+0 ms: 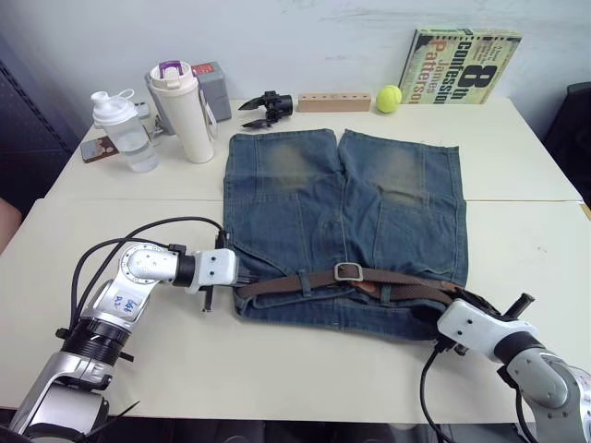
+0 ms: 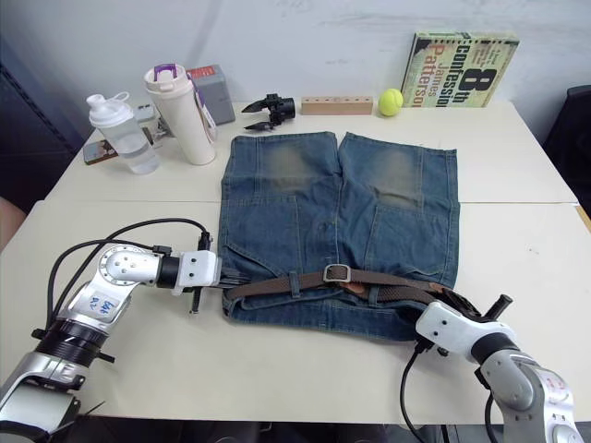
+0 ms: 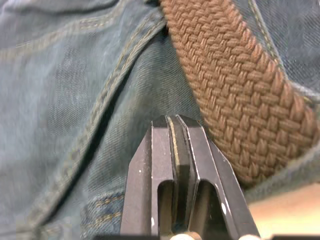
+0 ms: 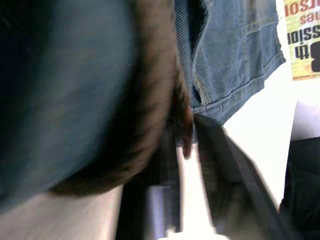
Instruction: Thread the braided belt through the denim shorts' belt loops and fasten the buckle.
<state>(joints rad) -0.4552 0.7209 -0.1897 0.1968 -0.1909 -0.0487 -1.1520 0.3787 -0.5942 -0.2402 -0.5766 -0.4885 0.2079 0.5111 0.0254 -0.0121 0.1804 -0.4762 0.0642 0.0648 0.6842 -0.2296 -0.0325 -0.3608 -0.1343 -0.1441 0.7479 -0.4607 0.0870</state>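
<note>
Left tool [image 3: 175, 125]: fingers pressed together, grasping nothing, tips on the shorts [image 1: 343, 221] just beside the belt [image 1: 277, 284] at the waistband's left end.

Shorts: flat on the surface [image 1: 517, 166], waistband toward the robot, legs pointing away.

Belt: lies along the waistband, passing under a loop [image 1: 306, 281].

Buckle [image 1: 348, 271]: on the waistband near its middle.

Right tool [image 4: 182, 135]: against the belt at the waistband's right end; partly open; whether clenching or releasing cannot be told.
</note>
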